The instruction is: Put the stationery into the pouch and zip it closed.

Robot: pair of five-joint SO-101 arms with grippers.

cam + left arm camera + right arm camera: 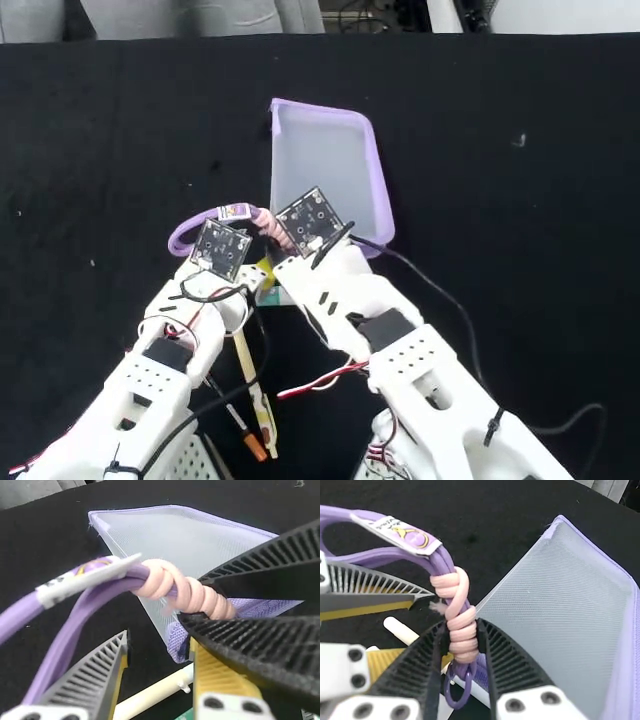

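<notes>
One pouch [325, 165], translucent mesh with a purple edge, is seen lying flat near the middle of the bench [530, 230], at 12 o'clock from the two arms. One purple strap [185, 232] is attached at the pouch's near corner and loops out toward 9 o'clock. One pink coil [457, 620] is wound around the strap where it meets the pouch.

The coil is gripped by the right gripper [461, 645], whose black jaws are closed tight on either side of it. The left gripper [159, 645] is placed just beside it, at 9 o'clock from it. Its grey and yellow jaws are spread wide with nothing clamped between them, and one jaw tip is seen at the coil.

Two pens are counted at 6 o'clock from the jaws, between the two arms: a cream pen [247, 375] and, partly hidden, an orange-tipped pen [253, 447].

The bench is covered in black. One black cable [450, 310] is trailed across it from the right arm toward 4 o'clock. Beyond the far edge, at 12 o'clock, pale surfaces and dark cables can be made out.
</notes>
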